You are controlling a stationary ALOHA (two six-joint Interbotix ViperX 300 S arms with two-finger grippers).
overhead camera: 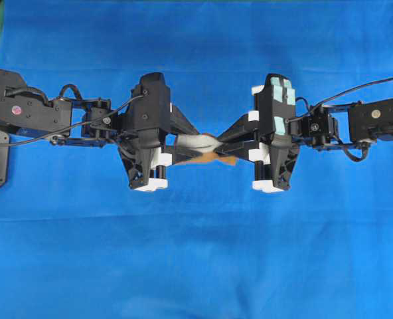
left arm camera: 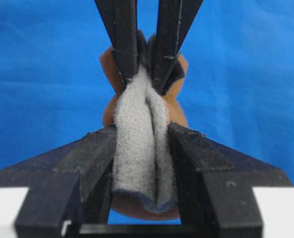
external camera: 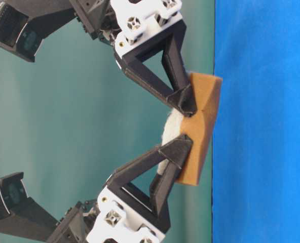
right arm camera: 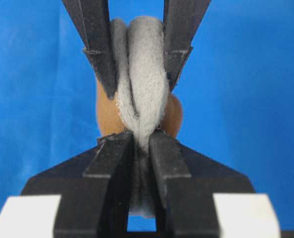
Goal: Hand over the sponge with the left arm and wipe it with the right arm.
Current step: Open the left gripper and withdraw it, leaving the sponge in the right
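1. hidden in the overhead view: parts of the small grey-white fuzzy sponge with the orange-brown backing (overhead camera: 206, 150), covered by black fingertips.
2. cut off by the table-level picture's top and bottom edges: the bodies of both black arms.
3. hidden in the left wrist view: parts of the sponge, behind black fingers (left arm camera: 122, 44).
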